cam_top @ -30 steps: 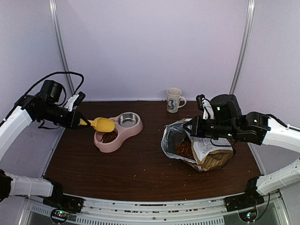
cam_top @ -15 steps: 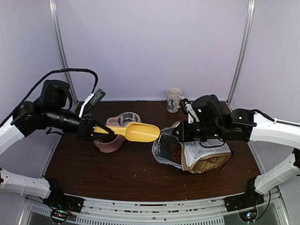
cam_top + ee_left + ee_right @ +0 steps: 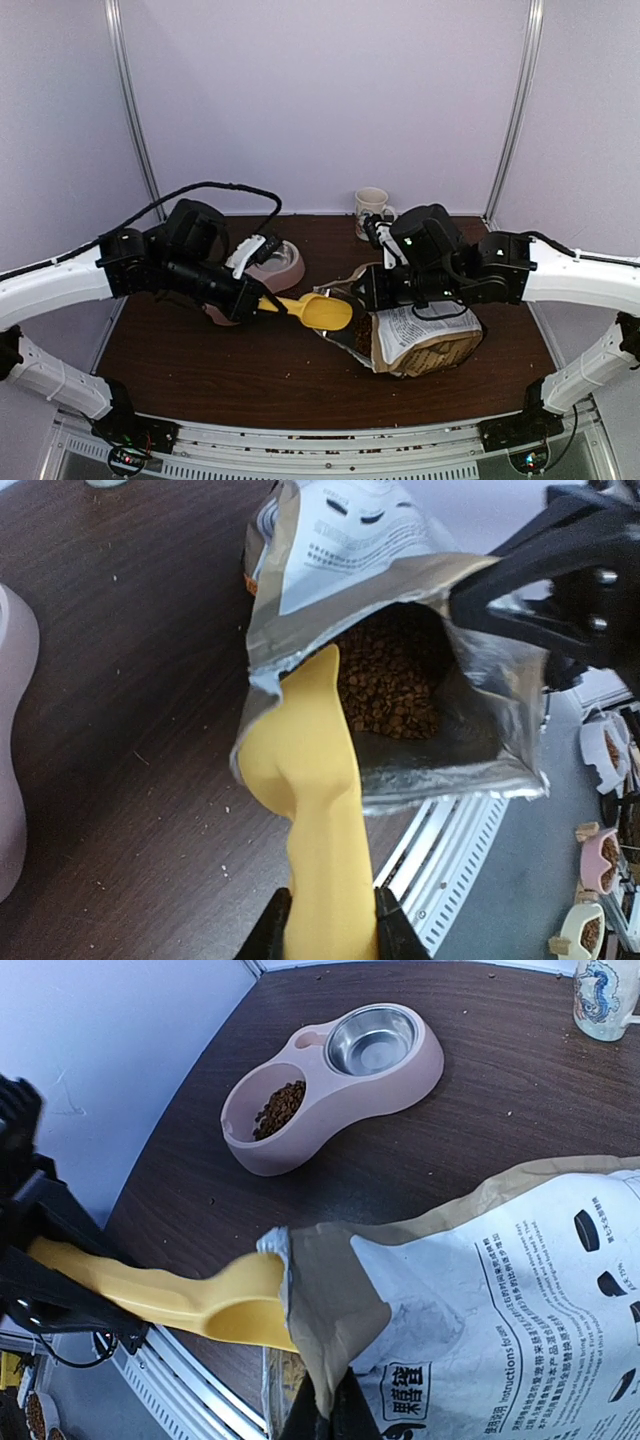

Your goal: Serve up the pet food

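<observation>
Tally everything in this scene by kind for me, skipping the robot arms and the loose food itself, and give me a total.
Pink double pet bowl: 1
Kibble bag: 1
Yellow scoop: 1
Mug: 1
Total: 4

The scoop [image 3: 310, 810] is bright yellow. The pet food [image 3: 390, 680] is dark reddish-brown. The bag [image 3: 520, 1290] is white with black print, tan-edged and silver inside. The bowl [image 3: 330, 1080] is pale pink, and the desk [image 3: 120, 680] is dark brown woodgrain.
</observation>
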